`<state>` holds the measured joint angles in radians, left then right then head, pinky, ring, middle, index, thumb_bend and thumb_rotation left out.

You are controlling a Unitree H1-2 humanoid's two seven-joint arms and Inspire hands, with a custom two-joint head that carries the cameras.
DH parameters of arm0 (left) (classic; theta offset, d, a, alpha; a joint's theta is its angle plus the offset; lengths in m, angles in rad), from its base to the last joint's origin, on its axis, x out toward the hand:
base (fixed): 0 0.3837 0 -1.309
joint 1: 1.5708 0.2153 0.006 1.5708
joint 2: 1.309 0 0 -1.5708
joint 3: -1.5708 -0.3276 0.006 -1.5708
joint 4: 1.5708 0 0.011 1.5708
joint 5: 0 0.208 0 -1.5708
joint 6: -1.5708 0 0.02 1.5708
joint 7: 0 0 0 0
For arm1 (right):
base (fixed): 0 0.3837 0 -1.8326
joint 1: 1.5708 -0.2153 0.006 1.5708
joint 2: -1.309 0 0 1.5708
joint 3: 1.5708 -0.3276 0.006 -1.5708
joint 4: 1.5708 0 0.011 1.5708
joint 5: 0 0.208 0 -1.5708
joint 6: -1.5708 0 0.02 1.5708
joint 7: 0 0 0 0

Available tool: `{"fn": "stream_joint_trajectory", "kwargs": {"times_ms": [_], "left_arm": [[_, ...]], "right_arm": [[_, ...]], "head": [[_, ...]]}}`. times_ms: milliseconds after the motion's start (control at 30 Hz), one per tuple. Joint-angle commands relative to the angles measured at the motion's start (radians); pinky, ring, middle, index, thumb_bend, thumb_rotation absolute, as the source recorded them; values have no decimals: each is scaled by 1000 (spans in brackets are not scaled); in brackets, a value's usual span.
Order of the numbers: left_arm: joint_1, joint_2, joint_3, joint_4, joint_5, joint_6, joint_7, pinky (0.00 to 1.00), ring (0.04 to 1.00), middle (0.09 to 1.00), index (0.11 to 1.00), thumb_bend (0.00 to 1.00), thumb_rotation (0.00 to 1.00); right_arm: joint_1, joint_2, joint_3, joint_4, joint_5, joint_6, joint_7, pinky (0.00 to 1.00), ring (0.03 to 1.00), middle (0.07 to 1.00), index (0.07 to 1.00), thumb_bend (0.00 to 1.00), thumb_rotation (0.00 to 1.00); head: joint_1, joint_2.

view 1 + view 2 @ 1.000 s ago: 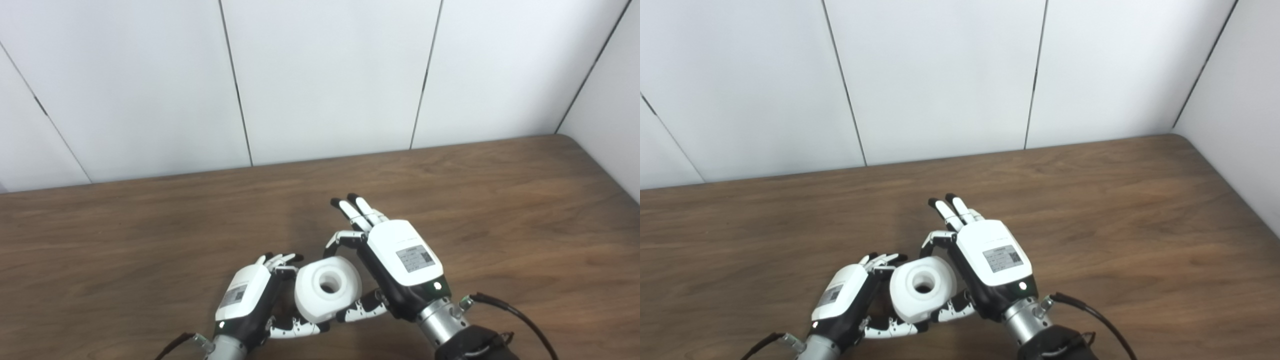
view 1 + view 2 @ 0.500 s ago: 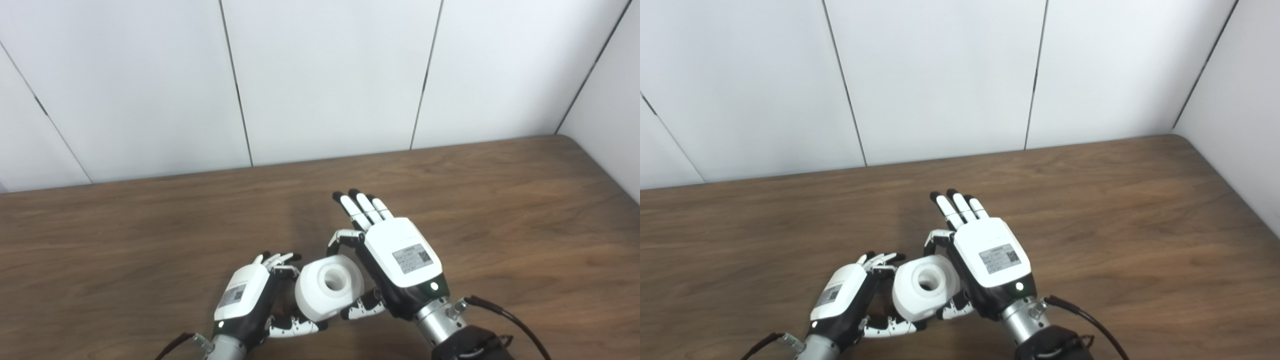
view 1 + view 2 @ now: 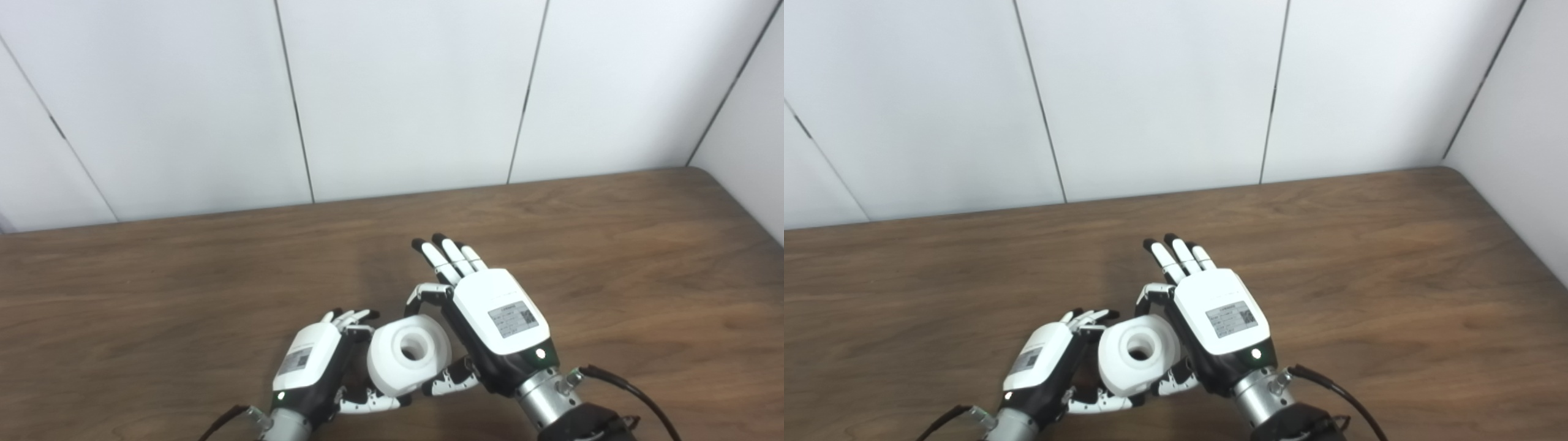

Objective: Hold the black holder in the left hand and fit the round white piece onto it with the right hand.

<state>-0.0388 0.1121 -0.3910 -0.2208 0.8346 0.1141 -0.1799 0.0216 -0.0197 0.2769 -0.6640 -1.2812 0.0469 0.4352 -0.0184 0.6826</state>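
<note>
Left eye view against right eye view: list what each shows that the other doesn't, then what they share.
Only the left eye view shows a dark sliver at the far left edge where wall meets table. Only the right eye view shows more of the right side wall. Both show the white piece between the left hand and right hand above the table; its bore faces up. The black holder cannot be made out in either view.

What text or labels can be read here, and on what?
Nothing legible.
Right hand: grey sticker on its back, print lines and a square code, too small to read.
Left hand: similar grey sticker, blurred.
White piece, table, wall panels: no markings visible.
</note>
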Motion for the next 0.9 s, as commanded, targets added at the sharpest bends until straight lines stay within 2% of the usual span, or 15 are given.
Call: {"fn": "stream_joint_trajectory", "kwargs": {"times_ms": [0, 200, 367, 533, 867], "left_arm": [[-21, -14, -3, -34, 7, -6, 15, 994, 910, 876, 482, 515, 49], [-22, -21, -11, -33, 11, -1, 23, 999, 910, 871, 482, 515, 48], [-24, -26, -18, -30, 15, 5, 27, 992, 911, 872, 482, 515, 49], [-25, -25, -19, -27, 15, 1, 31, 975, 910, 871, 482, 514, 50], [-18, -21, -15, -35, 15, 3, 28, 982, 913, 875, 482, 514, 50]], "right_arm": [[-24, 24, 12, -43, -5, -20, 10, 1000, 1000, 966, 478, 515, 133], [-40, 36, 21, -43, -18, -28, 58, 974, 1000, 967, 478, 517, 132], [-54, 31, 27, -38, -21, -40, 78, 889, 1000, 950, 478, 517, 133], [-57, 27, 32, -34, -28, -48, 85, 849, 1000, 939, 478, 517, 135], [-46, 22, 0, -43, -14, -27, 107, 915, 1000, 948, 479, 516, 131]], "head": [[3, -1], [13, -5], [20, -7], [18, -6], [-1, -9]]}}
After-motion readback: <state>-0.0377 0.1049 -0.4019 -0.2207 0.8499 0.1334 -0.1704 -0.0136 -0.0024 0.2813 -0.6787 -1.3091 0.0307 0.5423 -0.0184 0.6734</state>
